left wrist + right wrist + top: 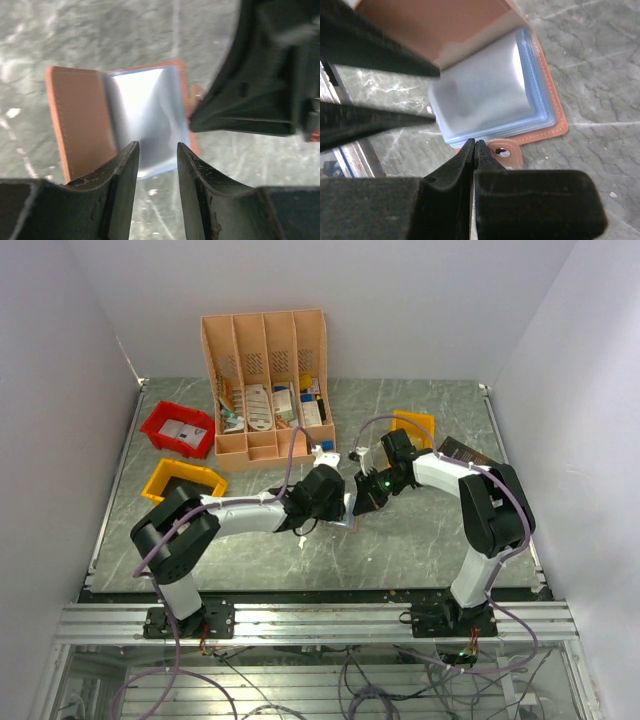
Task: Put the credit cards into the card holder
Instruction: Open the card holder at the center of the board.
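Observation:
The card holder (80, 120) lies open on the table, tan flap to the left and pale blue clear pockets (147, 107) to the right. My left gripper (156, 152) is open, its fingertips on either side of the near edge of the pockets, with table showing between them. My right gripper (474, 146) is shut with nothing seen in it, its tips at the holder's edge beside the snap tab (506, 152). From above, both grippers (335, 502) (364, 495) meet at mid-table and cover the holder. No credit cards stand out; whether one sits in the pockets I cannot tell.
A peach slotted organiser (265, 380) with leaflets stands at the back. A red bin (178, 428) and a yellow bin (183, 480) sit at the left. Another yellow bin (414, 426) and a black book (470, 452) lie at the right.

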Controlling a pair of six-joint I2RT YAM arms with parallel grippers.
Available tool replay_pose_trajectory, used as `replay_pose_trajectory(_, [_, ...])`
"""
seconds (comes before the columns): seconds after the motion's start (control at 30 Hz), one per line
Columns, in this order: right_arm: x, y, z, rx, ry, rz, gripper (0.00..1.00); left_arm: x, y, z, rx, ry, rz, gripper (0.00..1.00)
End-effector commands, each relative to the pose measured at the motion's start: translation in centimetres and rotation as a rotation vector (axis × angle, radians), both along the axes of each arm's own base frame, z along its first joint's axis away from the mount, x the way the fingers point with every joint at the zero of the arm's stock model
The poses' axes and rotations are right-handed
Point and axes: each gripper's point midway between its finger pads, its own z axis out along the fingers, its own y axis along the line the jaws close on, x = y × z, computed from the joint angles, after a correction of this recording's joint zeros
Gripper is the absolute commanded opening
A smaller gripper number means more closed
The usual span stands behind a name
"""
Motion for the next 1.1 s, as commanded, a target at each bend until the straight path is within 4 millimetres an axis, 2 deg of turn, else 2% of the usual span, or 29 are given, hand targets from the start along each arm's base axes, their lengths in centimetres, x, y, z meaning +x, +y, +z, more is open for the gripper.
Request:
replay_pose_trajectory(0.0, [0.7,-0.5,-0.7,-0.063,-0.001,-0.027,0.0,0.4,2.2,-1.7,0.06,0.042,0.007,0.48])
replay_pose_trajectory(0.13, [0.6,-0.6,-1.5,-0.077,0.024,-0.027,0.0,0.4,2.8,-3.2,0.061,0.071,0.001,0.51])
replay_pose_trajectory(0.37, [0.5,-0.5,-2.4,-0.078,0.064,-0.034,0.0,0.0,3.4,-4.6,-0.001,0.114,-0.013,0.56])
replay_pose_trajectory(0.6, [0.6,0.0,-2.4,-0.044,0.094,-0.046,0.0,-1.0,3.6,-4.2,-0.157,0.119,-0.057,0.59])
replay_pose_trajectory(0.63, [0.7,0.1,-2.4,-0.042,0.095,-0.049,0.0,-1.0,3.6,-4.0,-0.178,0.117,-0.056,0.63])
replay_pose_trajectory(0.67, [0.8,0.1,-2.3,-0.037,0.094,-0.052,0.01,-1.1,3.6,-4.0,-0.198,0.122,-0.058,0.7])
replay_pose_trajectory(0.9, [1.5,0.2,-1.7,-0.013,0.088,-0.071,0.04,-0.6,3.2,-4.2,-0.264,0.151,-0.037,0.8])
replay_pose_trajectory(0.93, [1.5,0.2,-1.7,-0.012,0.09,-0.072,0.04,-0.6,3.2,-4.1,-0.267,0.151,-0.034,0.83])
replay_pose_trajectory(0.97, [1.5,0.2,-1.8,-0.011,0.091,-0.072,0.05,-0.5,3.2,-4.1,-0.271,0.149,-0.03,0.92])
replay_pose_trajectory(1.07, [1.6,0.3,-1.8,-0.006,0.1,-0.072,0.06,-0.6,3.2,-4.2,-0.266,0.158,-0.029,0.94])
